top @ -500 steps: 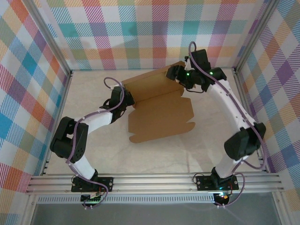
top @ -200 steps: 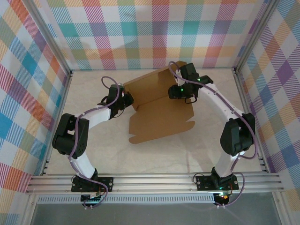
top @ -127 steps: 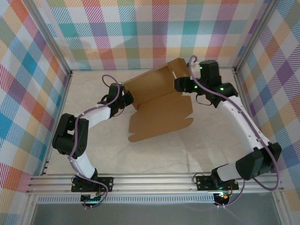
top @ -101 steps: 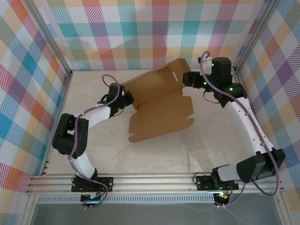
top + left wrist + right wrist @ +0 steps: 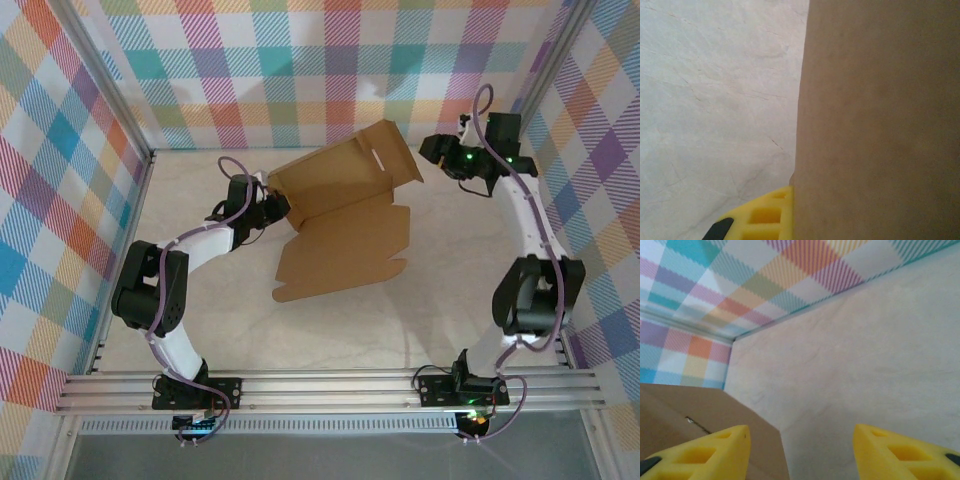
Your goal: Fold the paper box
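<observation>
The paper box point(image 5: 345, 245) is a brown cardboard sheet lying partly flat mid-table, its rear panel point(image 5: 345, 170) tilted up toward the back wall. My left gripper point(image 5: 277, 208) is shut on the sheet's left edge. In the left wrist view one yellow finger point(image 5: 765, 216) presses against the cardboard point(image 5: 875, 125), which hides the other finger. My right gripper point(image 5: 432, 150) hovers open at the back right, apart from the raised panel's right corner. In the right wrist view its gripper point(image 5: 800, 435) has bare table between the fingers, and a cardboard corner point(image 5: 690, 412) with a slit lies at lower left.
Plaid walls point(image 5: 330, 60) close in the table on three sides, with aluminium posts at the corners. A metal rail point(image 5: 330, 385) runs along the near edge by the arm bases. Bare beige tabletop point(image 5: 400, 320) spreads in front of the box.
My right arm has pulled back from the box's right side to the back right corner. The rear panel now stands higher. The left gripper kept its hold.
</observation>
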